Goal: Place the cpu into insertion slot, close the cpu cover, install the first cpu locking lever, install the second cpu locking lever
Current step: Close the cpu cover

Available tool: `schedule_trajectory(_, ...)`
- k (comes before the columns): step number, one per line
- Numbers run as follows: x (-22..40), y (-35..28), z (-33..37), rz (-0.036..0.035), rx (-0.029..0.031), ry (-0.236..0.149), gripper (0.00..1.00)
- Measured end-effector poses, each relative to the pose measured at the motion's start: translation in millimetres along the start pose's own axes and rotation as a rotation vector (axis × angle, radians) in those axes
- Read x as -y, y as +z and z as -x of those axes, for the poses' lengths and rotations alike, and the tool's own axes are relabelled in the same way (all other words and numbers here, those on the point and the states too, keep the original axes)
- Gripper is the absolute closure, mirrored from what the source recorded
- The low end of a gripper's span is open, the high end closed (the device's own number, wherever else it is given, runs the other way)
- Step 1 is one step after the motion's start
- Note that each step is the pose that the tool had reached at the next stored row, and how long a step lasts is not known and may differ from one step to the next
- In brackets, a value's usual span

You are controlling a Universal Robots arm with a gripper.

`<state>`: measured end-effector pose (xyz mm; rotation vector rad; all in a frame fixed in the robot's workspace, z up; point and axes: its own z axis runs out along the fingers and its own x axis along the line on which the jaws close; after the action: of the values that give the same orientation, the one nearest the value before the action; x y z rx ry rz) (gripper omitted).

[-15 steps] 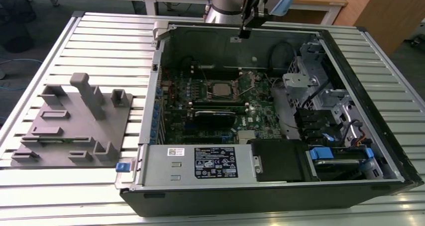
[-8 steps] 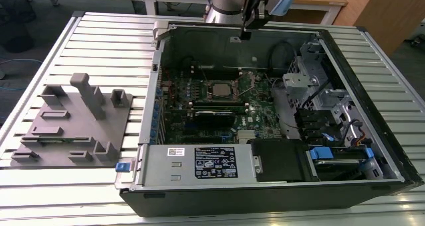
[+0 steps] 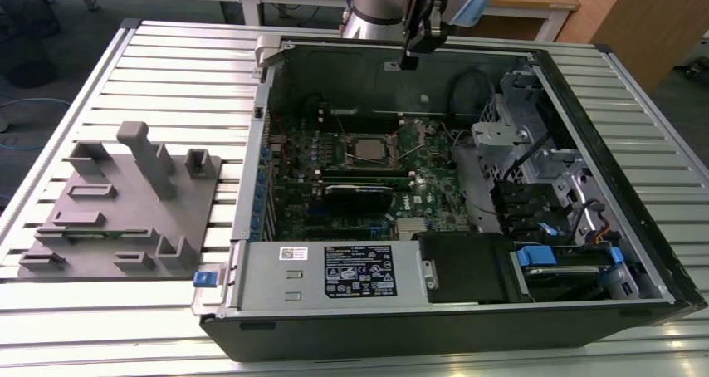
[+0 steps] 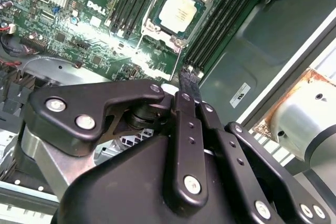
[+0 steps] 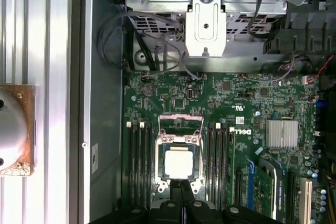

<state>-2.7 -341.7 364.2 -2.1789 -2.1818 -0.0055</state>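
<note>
The cpu (image 3: 369, 148) (image 4: 178, 11) (image 5: 179, 162), a small silvery square, lies flat in the insertion slot (image 5: 158, 167) on the green board inside the open computer case. The cpu cover (image 5: 180, 117), a thin metal frame, seems tilted up off the chip on the slot's drive-cage side, with board showing through its cut-out. How the locking levers stand I cannot tell. My gripper (image 3: 410, 61) (image 4: 188, 77) (image 5: 182, 184) hangs well above the case near its back wall. Its black fingers (image 4: 189, 88) are pressed together and shut with nothing between them.
A grey fixture block (image 3: 122, 203) stands on the slatted table at the exterior view's left. Inside the case are a power supply (image 3: 332, 269), a metal drive cage (image 3: 520, 144) (image 5: 205, 19) with loose cables, a black card (image 3: 357, 196), a finned heatsink (image 5: 281, 132) and long memory slots (image 5: 137, 166).
</note>
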Motion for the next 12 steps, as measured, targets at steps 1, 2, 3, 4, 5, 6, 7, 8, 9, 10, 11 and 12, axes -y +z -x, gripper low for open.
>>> schedule_trajectory(1, 0.0, 0.8, 0.0, 0.0001, -0.0001, 0.0, 0.89)
schedule_trajectory(2, 0.0, 0.9, 0.0, 0.0001, 0.0, 0.0, 0.89)
schedule_trajectory(3, 0.0, 0.9, 0.0, 0.0001, 0.0001, 0.0, 0.89)
schedule_trajectory(4, 0.0, 0.9, 0.1, 0.0001, 0.0002, 0.0, 0.89)
schedule_trajectory(5, 0.0, 0.9, 0.1, 0.0001, 0.0001, 0.0, 0.89)
schedule_trajectory(6, -0.1, 1.3, 0.1, 0.0002, -0.0001, 0.0, 0.89)
schedule_trajectory(7, -0.1, 2.3, 0.3, 0.0015, -0.0005, 0.0, 0.89)
schedule_trajectory(8, -0.1, 3.3, 0.6, 0.0035, -0.0006, 0.0, 0.89)
schedule_trajectory(9, -0.2, 4.2, 1.1, 0.0056, -0.0006, 0.0, 0.89)
schedule_trajectory(10, -0.2, 5.3, 1.5, 0.0077, -0.0009, 0.0, 0.89)
schedule_trajectory(11, -0.2, 6.4, 2.1, 0.0095, -0.0011, 0.0, 0.89)
schedule_trajectory(12, -0.2, 7.6, 2.6, 0.0109, -0.0013, 0.0, 0.89)
